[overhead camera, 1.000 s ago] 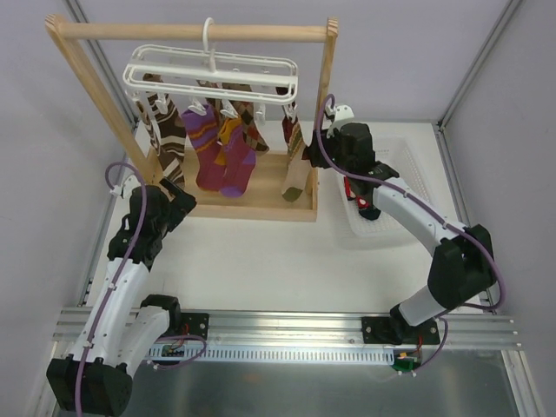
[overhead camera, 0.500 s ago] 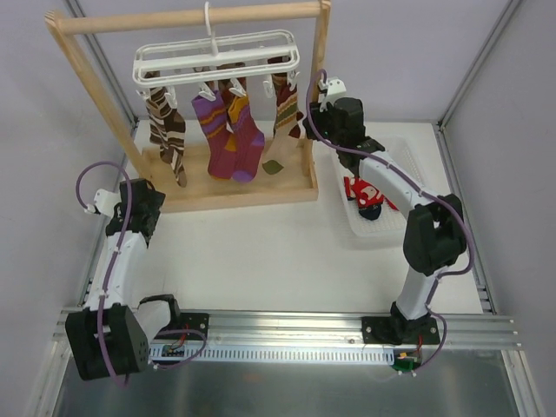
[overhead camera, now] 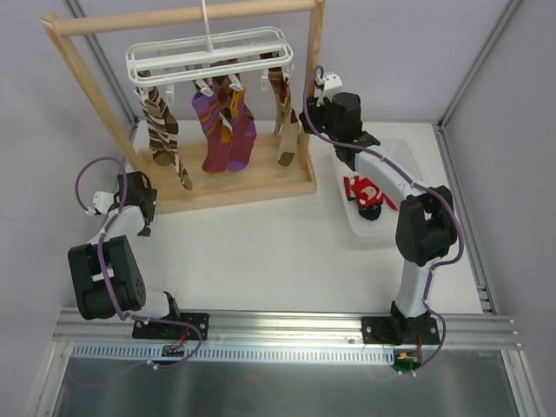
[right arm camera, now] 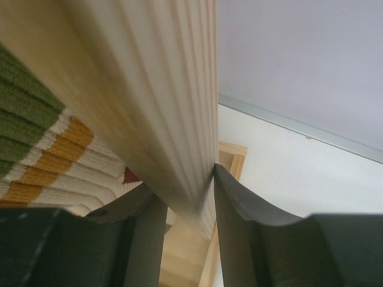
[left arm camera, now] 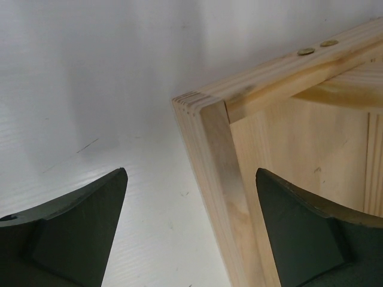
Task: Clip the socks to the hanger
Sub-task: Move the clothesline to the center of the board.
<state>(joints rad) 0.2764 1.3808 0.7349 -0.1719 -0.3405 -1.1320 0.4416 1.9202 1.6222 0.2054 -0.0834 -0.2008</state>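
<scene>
Right claw (right arm camera: 183, 192) clamps the wooden rack post (right arm camera: 143, 89); left claw (left arm camera: 191, 179) gapes open.

The broad middle of the tabletop (overhead camera: 261, 252), between the arm bases and the wooden rack (overhead camera: 243, 181), lay open for passage. The rack's base frame walled off the far side. Its front-left corner stood just ahead of the spread left hand (left arm camera: 191, 176), in line with the gap, barring a straight advance. The right hand (right arm camera: 188, 197) had no slack, its fingers (right arm camera: 239, 203) lying against both sides of the rack's right post. Under the hanger (overhead camera: 208, 54) the socks (overhead camera: 228, 130) hung in three clusters with gaps between. The white basket (overhead camera: 408, 161) took up the tabletop right of the rack.
</scene>
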